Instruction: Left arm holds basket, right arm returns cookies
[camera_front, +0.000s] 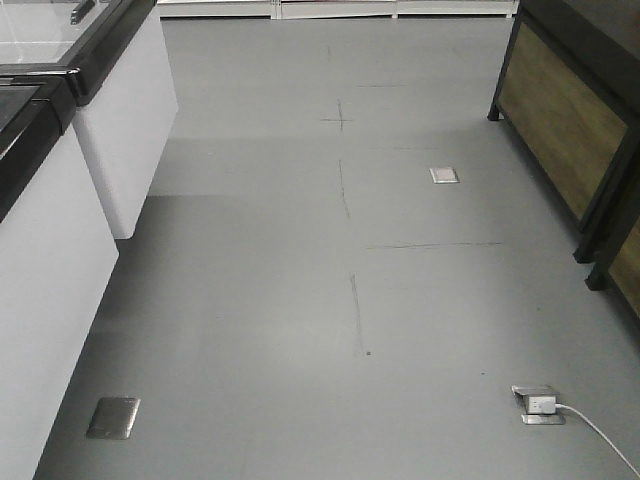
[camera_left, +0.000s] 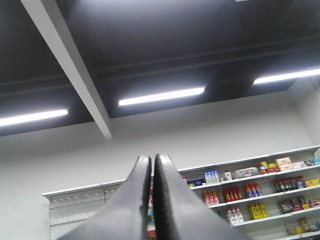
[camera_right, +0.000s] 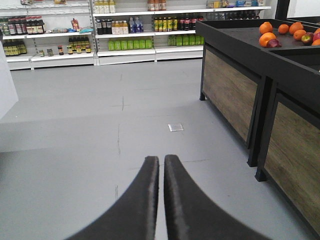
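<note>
At the left of the front view stands a smooth white freezer cabinet (camera_front: 60, 260) with a glossy black rim, and a flat square metal floor plate (camera_front: 113, 417) lies near its foot. The matte grey floor (camera_front: 300, 300), marked with thin dark lines, spreads to the right. There a metal floor socket (camera_front: 545, 419) holds a white plug (camera_front: 541, 404) with a white cable (camera_front: 600, 435), and farther back stands a black-framed display stand (camera_front: 560, 120) with wood-grain panels. The left gripper (camera_left: 152, 158), black, wedge-shaped and dull in surface, points up toward a dark ceiling with a flat white beam (camera_left: 70, 65) and a long bright tube lamp (camera_left: 161, 96). Its jaws lie together with only a thin slit between them, and they hold nothing. To its right are white wall shelves (camera_left: 250, 180) with rows of small bottles. The right gripper (camera_right: 161, 159), of the same black tapered shape, points out over the floor, its jaws likewise closed together on nothing. At the far right, round oranges (camera_right: 280, 31) lie on top of a stand of the same kind. The light blue basket and the cookie box show in none of these views, so I cannot tell where they are.
</note>
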